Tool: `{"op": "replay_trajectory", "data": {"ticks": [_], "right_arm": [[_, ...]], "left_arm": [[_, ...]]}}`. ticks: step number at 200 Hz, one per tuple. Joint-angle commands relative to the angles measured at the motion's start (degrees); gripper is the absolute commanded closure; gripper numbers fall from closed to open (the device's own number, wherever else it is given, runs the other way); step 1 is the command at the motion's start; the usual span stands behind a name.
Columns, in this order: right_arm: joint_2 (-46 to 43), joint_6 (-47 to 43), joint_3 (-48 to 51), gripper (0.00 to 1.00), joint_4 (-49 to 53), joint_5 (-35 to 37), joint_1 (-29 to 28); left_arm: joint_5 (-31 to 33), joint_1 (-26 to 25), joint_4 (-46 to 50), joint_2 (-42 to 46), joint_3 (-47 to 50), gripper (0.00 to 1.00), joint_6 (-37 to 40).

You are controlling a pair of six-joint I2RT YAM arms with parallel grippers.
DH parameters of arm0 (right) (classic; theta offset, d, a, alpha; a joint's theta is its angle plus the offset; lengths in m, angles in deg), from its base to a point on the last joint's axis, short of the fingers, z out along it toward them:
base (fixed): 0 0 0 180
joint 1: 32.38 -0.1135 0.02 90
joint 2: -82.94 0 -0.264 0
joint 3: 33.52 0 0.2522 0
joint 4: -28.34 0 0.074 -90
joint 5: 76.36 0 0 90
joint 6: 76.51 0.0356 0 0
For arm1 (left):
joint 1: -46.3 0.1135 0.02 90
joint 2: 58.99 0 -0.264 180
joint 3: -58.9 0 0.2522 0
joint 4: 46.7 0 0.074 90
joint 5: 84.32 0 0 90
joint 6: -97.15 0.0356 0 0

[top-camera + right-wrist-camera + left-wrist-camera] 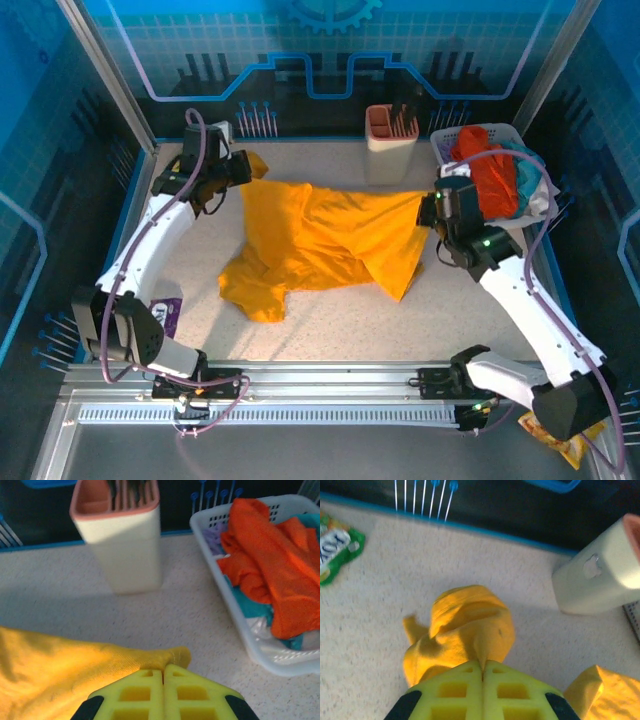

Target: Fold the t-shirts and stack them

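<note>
The mustard-yellow t-shirt [315, 245] hangs stretched between my two grippers over the middle of the table. My left gripper [243, 168] is shut on its far-left corner, where the cloth bunches up [470, 625] just past my fingertips [483, 664]. My right gripper [428, 212] is shut on the far-right corner; a hemmed tip of yellow cloth [175, 656] pokes out above the closed fingers [163, 670]. Orange-red [270, 570], teal [252, 607] and whitish shirts are heaped in the white basket [260, 652] at the back right.
A cream holder with a pink rim [388, 128] stands at the back between the grippers, near the basket [445, 140]. A green-yellow snack packet [332, 545] lies at the far left. An orange snack bag [560, 440] sits beyond the front right rail.
</note>
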Motion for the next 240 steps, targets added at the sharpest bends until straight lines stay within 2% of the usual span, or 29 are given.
{"op": "replay_trajectory", "data": {"ticks": [1, 27, 71, 78, 84, 91, 99, 117, 130, 136, 144, 180, 199, 240], "right_arm": [[3.4, -1.0, -4.2, 1.0, -4.4, -1.2, 3.3], [10.2, -0.7, -8.6, 1.0, -5.7, -2.9, 5.6], [22.3, -2.2, -17.4, 1.0, -6.6, -5.5, 7.0], [24.5, -2.4, -19.0, 1.0, -5.6, -6.5, 7.0], [26.0, -2.5, -20.6, 1.0, -4.4, -7.4, 7.1], [27.5, -2.8, -22.2, 0.97, -2.9, -8.7, 7.1], [29.0, -3.5, -23.5, 0.88, -1.5, -10.7, 7.1], [31.0, -3.8, -25.7, 0.49, 3.5, -14.4, 7.1], [30.5, -3.8, -24.9, 0.19, 5.2, -15.7, 7.0], [29.6, -3.8, -23.7, 0.12, 5.1, -16.3, 6.9], [28.2, -3.4, -21.8, 0.07, 4.9, -16.9, 6.9], [18.2, 0.0, -7.5, 0.03, 2.2, -20.2, 6.5], [13.2, 2.4, 1.7, 0.06, -0.1, -21.9, 6.5], [7.1, 4.4, 18.6, 0.16, -7.0, -23.5, 6.0]], "left_arm": [[3.1, 0.1, -7.6, -0.1, -1.6, 0.98, 3.1], [3.7, 0.3, -9.8, -4.6, -7.2, 0.98, 4.7], [11.1, 1.3, -16.1, -15.4, -14.2, 0.95, 5.9], [12.1, 1.7, -15.8, -17.6, -15.9, 0.91, 5.6], [12.3, 2.0, -15.2, -19.4, -17.6, 0.84, 5.3], [12.4, 2.5, -13.4, -21.9, -19.8, 0.71, 4.7], [12.2, 3.0, -10.0, -24.9, -23.3, 0.62, 4.0], [11.2, 3.7, 0.0, -29.9, -30.2, 0.3, 2.5], [9.9, 3.7, 3.5, -30.3, -30.3, 0.23, 1.7], [9.4, 3.7, 3.7, -29.5, -28.4, 0.22, 1.2], [9.0, 3.7, 3.2, -27.8, -25.2, 0.21, 0.3], [5.1, 3.7, 3.8, -17.5, -8.5, 0.21, -5.2], [1.6, 3.6, 4.5, -11.8, 0.4, 0.22, -7.1], [0.6, -0.2, 7.6, -0.5, 17.2, 0.21, -9.0]]}}
